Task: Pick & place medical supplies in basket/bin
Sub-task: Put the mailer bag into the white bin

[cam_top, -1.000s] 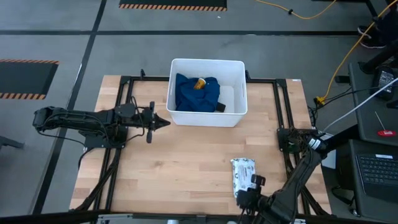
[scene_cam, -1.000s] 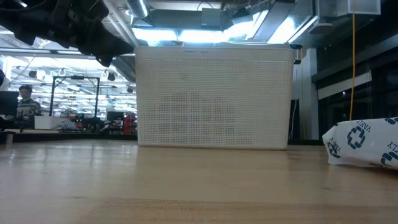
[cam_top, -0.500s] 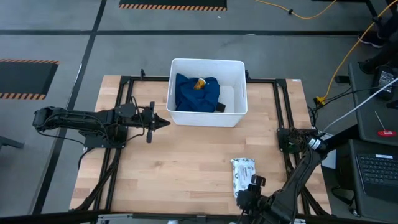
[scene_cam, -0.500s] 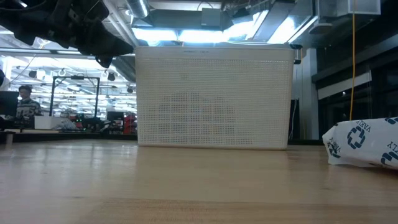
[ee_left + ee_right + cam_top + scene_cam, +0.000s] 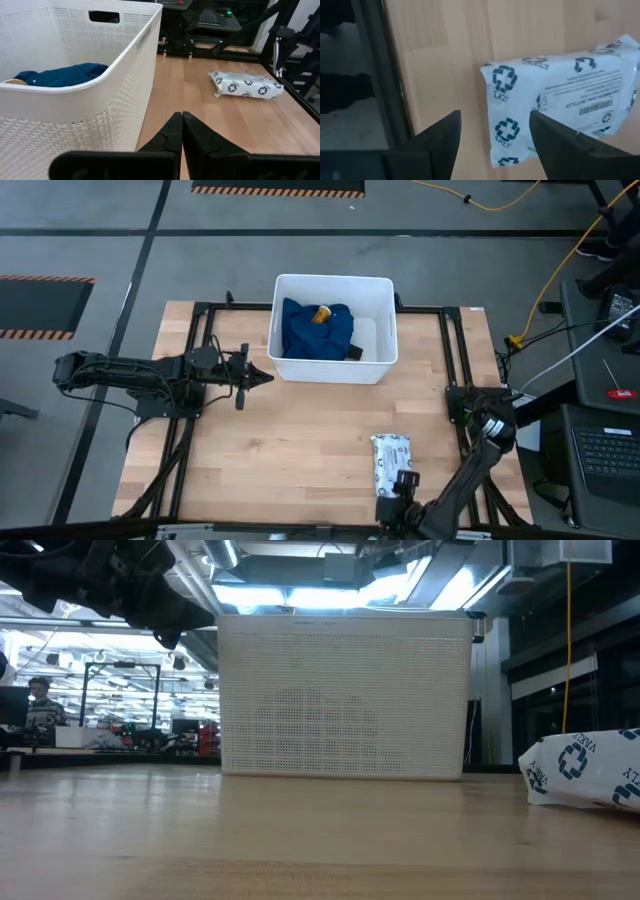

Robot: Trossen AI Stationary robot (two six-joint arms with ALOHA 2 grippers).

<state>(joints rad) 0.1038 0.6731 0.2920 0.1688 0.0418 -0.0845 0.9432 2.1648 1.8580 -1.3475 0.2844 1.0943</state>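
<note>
White-grey, the flat printed packet [image 5: 390, 461] lies on the wooden tabletop [image 5: 300, 430] just ahead of the spread-fingered right hand [image 5: 495, 140], which I judge must close on it, then carry it to the white plastic tub [image 5: 333, 285].

Blue cloth [image 5: 314, 330], orange-white bottle [image 5: 322, 314], black cylinder [image 5: 354, 353] in white tub [image 5: 333, 372]; printed packet [image 5: 390, 460] flat on table.
</note>
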